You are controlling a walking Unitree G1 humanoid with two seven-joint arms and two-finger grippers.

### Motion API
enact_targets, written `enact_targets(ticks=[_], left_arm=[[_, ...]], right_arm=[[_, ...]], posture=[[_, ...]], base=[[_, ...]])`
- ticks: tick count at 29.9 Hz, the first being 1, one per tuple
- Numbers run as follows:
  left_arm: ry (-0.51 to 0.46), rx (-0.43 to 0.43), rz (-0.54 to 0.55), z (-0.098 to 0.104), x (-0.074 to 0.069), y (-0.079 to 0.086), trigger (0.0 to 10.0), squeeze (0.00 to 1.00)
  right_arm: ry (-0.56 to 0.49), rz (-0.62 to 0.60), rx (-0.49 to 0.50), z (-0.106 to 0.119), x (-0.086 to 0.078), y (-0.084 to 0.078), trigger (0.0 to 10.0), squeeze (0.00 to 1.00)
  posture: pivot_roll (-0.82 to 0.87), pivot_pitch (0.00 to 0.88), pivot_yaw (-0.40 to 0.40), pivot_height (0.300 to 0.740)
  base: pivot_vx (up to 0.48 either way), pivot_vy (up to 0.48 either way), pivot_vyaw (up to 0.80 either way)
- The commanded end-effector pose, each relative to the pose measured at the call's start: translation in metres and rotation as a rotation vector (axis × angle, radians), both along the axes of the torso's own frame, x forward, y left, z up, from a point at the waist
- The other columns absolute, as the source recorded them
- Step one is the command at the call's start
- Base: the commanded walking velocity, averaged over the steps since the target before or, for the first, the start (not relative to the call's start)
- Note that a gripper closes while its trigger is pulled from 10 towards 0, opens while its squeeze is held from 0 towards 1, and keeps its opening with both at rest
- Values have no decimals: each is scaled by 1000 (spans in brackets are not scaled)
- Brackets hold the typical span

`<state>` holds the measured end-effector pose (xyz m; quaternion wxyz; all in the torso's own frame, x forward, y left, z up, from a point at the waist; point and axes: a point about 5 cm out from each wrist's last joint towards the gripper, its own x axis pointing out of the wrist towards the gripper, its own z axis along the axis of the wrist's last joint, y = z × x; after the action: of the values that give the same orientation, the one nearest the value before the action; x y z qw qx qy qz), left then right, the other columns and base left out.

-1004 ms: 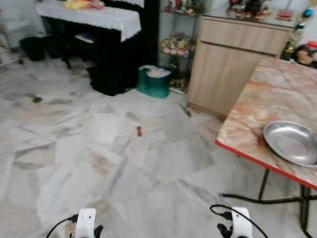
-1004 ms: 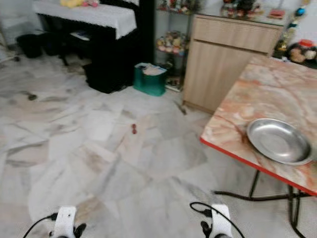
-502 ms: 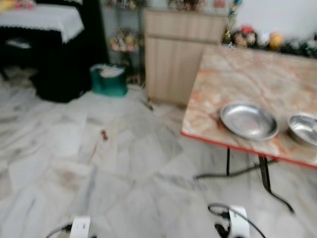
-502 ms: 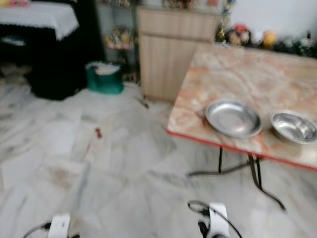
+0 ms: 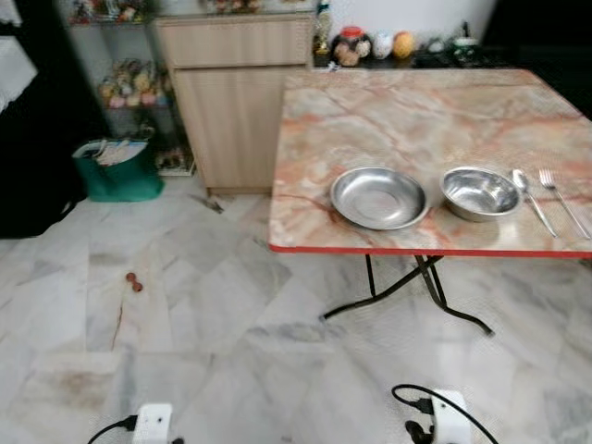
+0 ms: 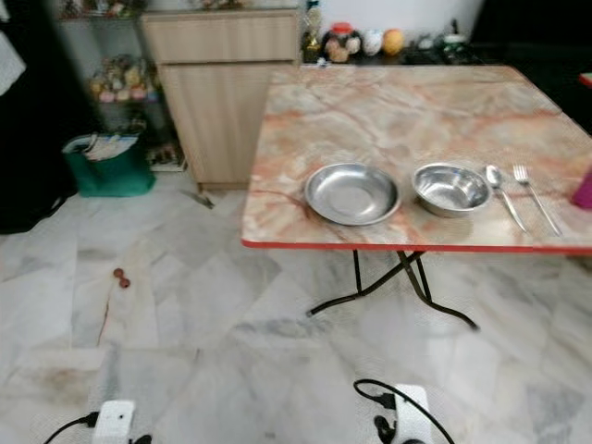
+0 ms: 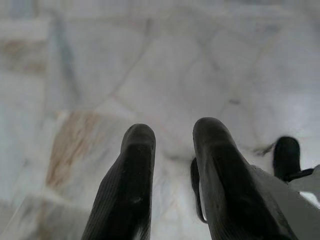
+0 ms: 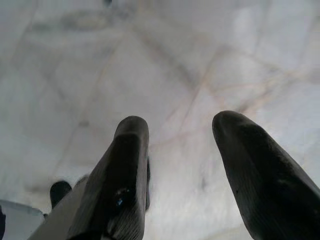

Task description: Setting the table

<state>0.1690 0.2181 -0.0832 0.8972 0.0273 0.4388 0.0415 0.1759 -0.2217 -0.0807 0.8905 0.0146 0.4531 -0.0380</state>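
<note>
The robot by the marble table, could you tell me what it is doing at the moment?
It faces the table, handling nothing. A steel plate, a steel bowl, a spoon and a fork lie in a row near the front edge. The left gripper and right gripper hang open over the floor.

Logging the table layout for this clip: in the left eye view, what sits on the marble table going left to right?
Plate → bowl → spoon → fork.
</note>
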Motion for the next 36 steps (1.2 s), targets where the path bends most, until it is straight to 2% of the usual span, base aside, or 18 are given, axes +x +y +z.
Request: enact_targets(ticks=[1, 4, 23, 31, 33, 36], left_arm=[[30, 18, -5, -2, -7, 6, 10000, 0], [29, 18, -7, -2, -7, 6, 10000, 0], [-29, 27, -26, 5, 5, 7, 10000, 0], [-32, 27, -26, 5, 6, 8, 10000, 0], [-90, 18, 18, 12, 17, 12, 10000, 0], [-125, 21, 13, 17, 26, 12, 10000, 0]], right_arm=[[1, 3, 16, -1, 0, 6, 10000, 0], [2, 4, 15, -2, -1, 6, 10000, 0], [4, -8, 23, -4, -5, 9, 10000, 0], [4, -9, 24, -4, -5, 9, 10000, 0], [19, 0, 15, -5, -8, 8, 10000, 0], [24, 4, 13, -6, -10, 8, 10000, 0]], posture=[[-32, 0, 20, 707], [-40, 0, 23, 707], [-46, 0, 34, 707], [-42, 0, 31, 707], [-40, 0, 25, 707], [-47, 0, 26, 707]], base=[[0, 0, -719], [0, 0, -721], [0, 0, 0], [0, 0, 0], [0, 0, 0], [0, 0, 0]])
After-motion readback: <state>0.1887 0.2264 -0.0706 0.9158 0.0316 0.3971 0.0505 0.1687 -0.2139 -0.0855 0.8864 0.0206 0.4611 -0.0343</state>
